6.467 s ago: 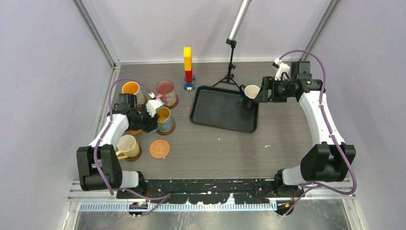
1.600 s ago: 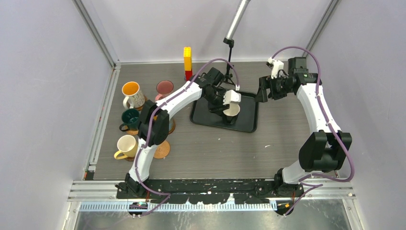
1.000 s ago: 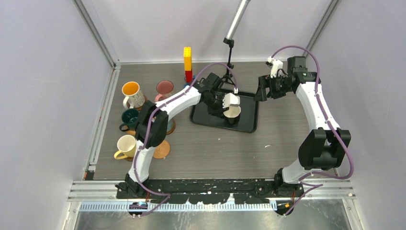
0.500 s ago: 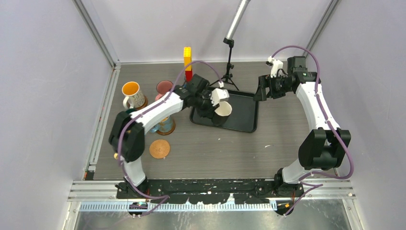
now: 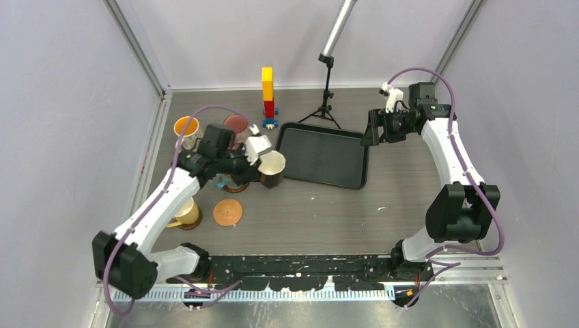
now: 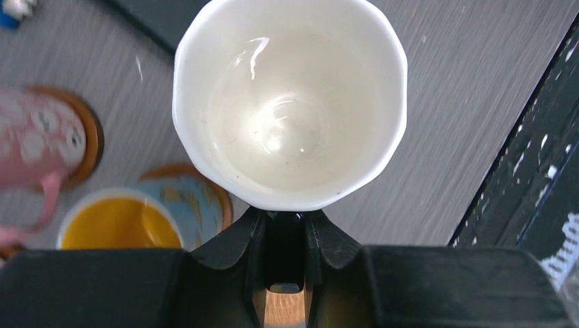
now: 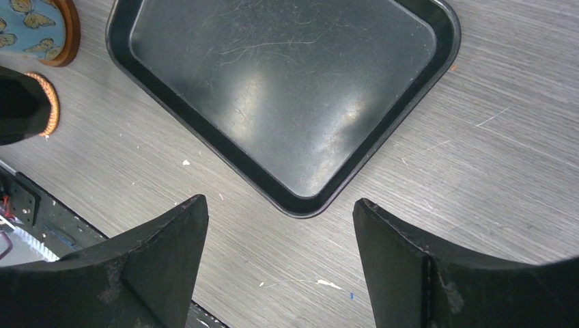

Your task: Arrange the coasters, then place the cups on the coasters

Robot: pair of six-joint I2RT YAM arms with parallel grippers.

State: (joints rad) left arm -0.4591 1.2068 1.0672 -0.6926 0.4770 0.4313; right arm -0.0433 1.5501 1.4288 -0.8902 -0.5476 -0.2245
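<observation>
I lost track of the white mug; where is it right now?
In the top view the white mug is left of centre, held by the left end effector, between the blue mug and the black tray.

Soft, even white light fills the enclosure from overhead. The grey bench [image 5: 328,212] looks bright, and the shadows under the arms are faint and short. The black tray [image 7: 273,102] throws back two pale smears of glare, yet its fine scratches show sharply. A bright highlight sits on the glaze inside the white cup [image 6: 287,116]. In the left wrist view the pink cup [image 6: 31,137] at the left edge is blurred, and the left gripper [image 6: 285,222], close to the lens, is dark and soft.
</observation>
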